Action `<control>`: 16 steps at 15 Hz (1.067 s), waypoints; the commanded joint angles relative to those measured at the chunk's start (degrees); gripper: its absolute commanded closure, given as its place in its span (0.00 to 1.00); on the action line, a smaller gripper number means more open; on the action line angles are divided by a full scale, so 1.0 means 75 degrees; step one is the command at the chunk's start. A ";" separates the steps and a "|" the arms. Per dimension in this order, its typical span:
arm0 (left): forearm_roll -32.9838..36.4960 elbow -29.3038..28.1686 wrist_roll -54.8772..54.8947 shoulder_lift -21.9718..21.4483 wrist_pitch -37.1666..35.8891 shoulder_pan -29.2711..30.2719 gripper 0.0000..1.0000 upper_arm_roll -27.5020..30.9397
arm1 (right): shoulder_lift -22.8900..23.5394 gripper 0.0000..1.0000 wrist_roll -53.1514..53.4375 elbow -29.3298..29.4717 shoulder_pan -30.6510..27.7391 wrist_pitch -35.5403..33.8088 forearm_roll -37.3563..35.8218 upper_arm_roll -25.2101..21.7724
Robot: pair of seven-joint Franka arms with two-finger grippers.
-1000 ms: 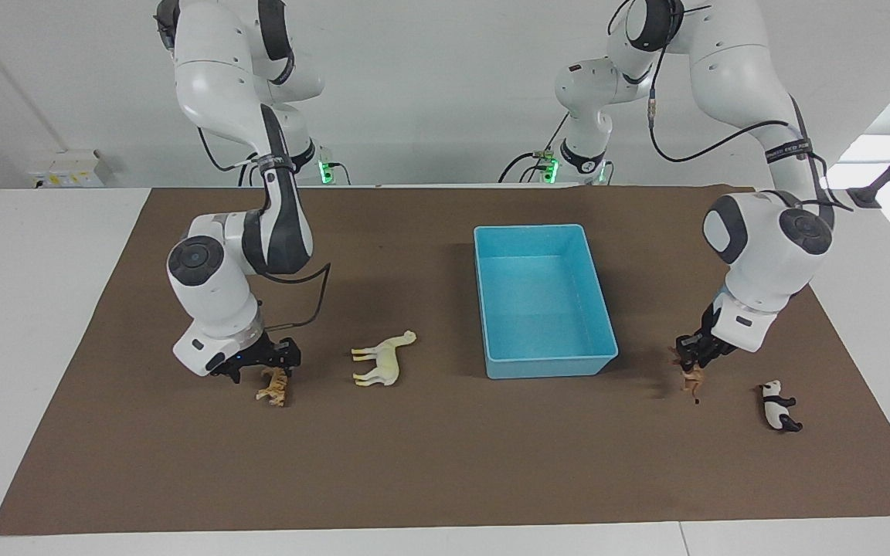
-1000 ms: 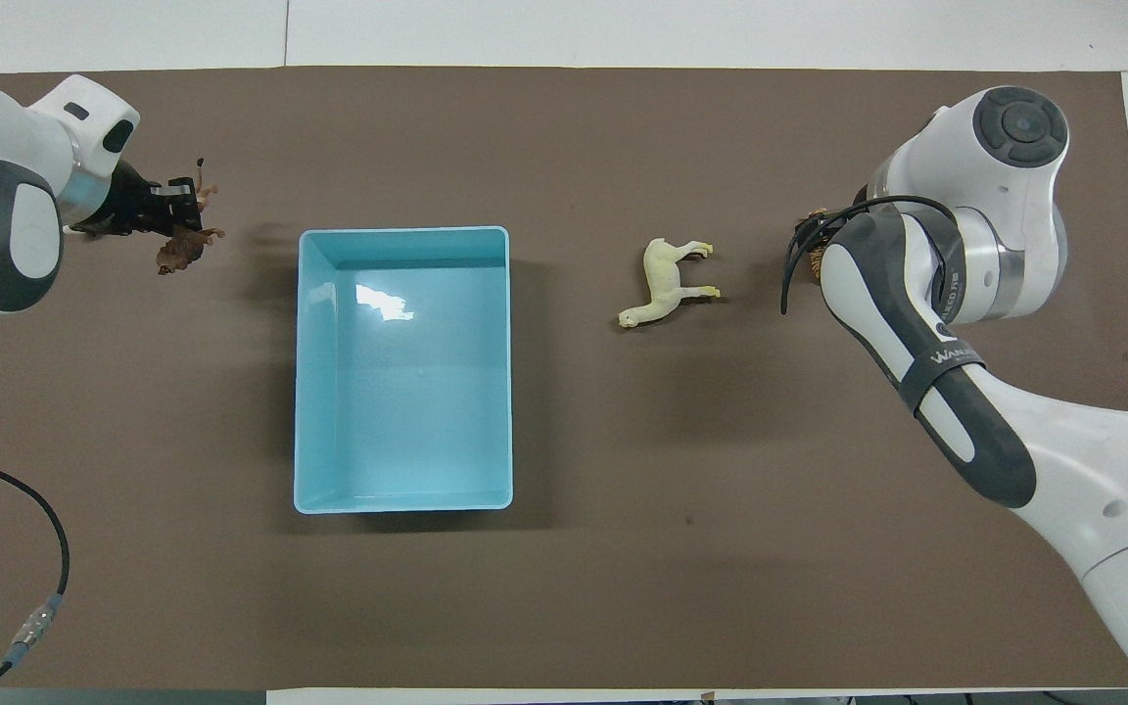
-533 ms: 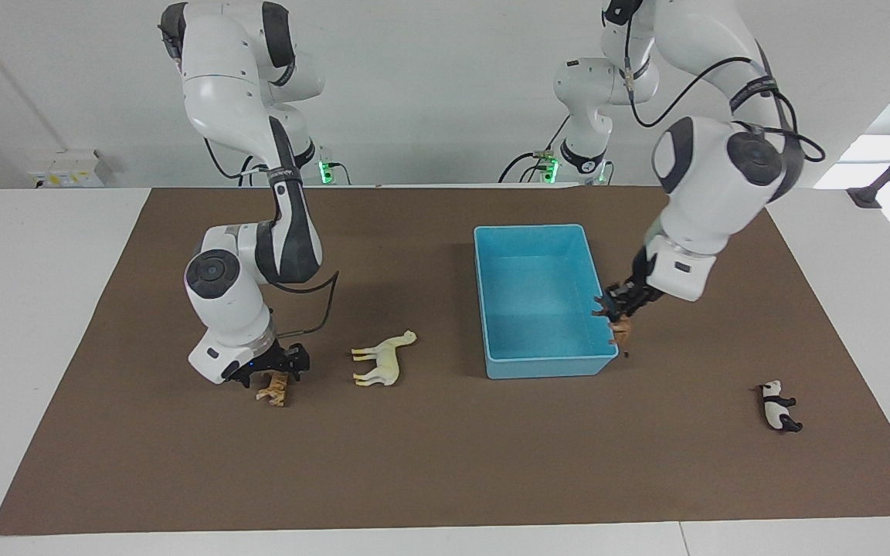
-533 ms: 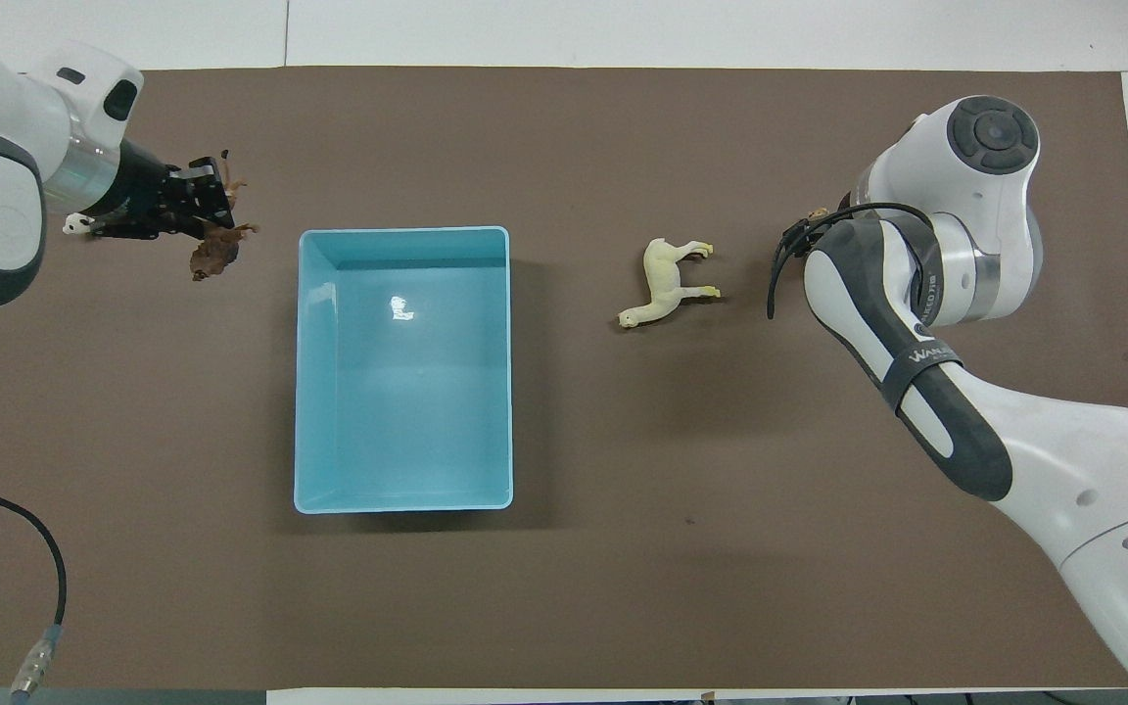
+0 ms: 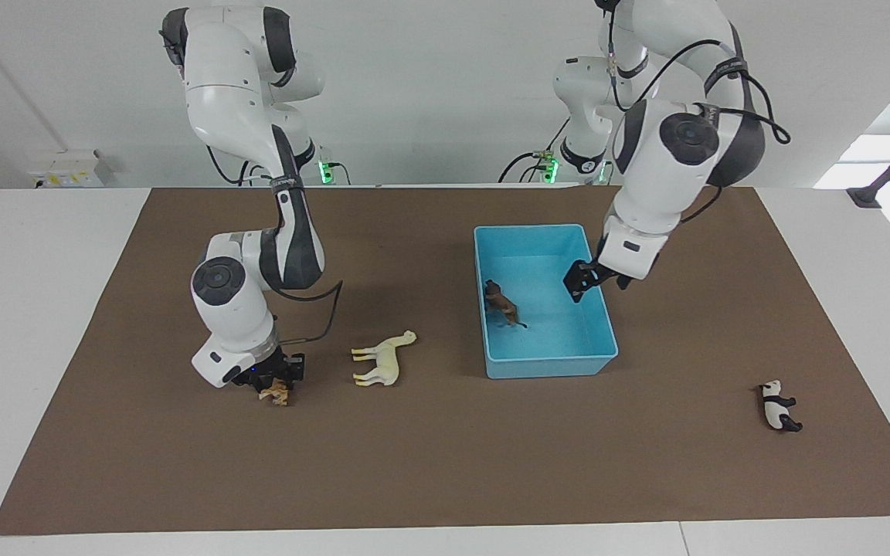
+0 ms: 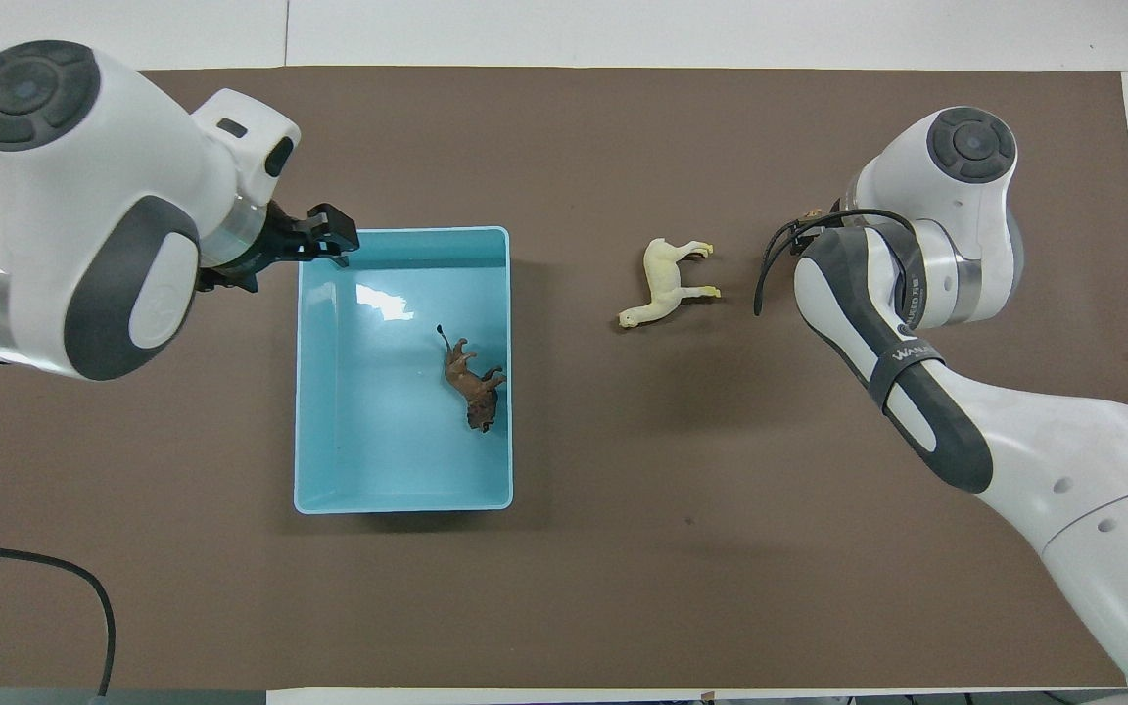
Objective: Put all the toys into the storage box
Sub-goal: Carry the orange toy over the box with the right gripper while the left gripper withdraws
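Note:
The light-blue storage box stands on the mat; it also shows in the overhead view. The brown maned animal lies inside it. My left gripper hangs open and empty over the box's wall toward the left arm's end. My right gripper is low, right on the orange tiger, which stands on the mat. The cream long-necked animal lies on its side between tiger and box. The panda lies toward the left arm's end, hidden in the overhead view.
A brown mat covers the white table. The right arm's black cable loops beside its wrist, near the cream animal. The left arm's own cable hangs in the air over the mat's edge nearest that arm.
My left gripper carried the brown maned animal from beside the panda to over the box and let it go; it now lies inside. My right gripper sank lower onto the tiger.

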 commanded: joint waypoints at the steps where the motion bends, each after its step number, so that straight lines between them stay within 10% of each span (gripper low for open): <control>1: 0.0350 -0.0307 0.1495 -0.0131 0.0777 0.1029 0.00 -0.0047 | -0.0014 1.00 0.0385 -0.0067 0.0068 0.0009 -0.0174 -0.0002; 12: 0.1358 -0.0037 0.3328 0.2364 0.5573 0.3564 0.00 -0.0059 | 0.0067 1.00 0.1916 0.3793 0.1131 -0.3679 0.0152 0.0149; 16: 0.1358 -0.0623 0.3328 0.2306 0.5714 0.3553 0.00 -0.0059 | 0.0267 1.00 0.3674 0.4422 0.2502 -0.2633 0.0750 0.0197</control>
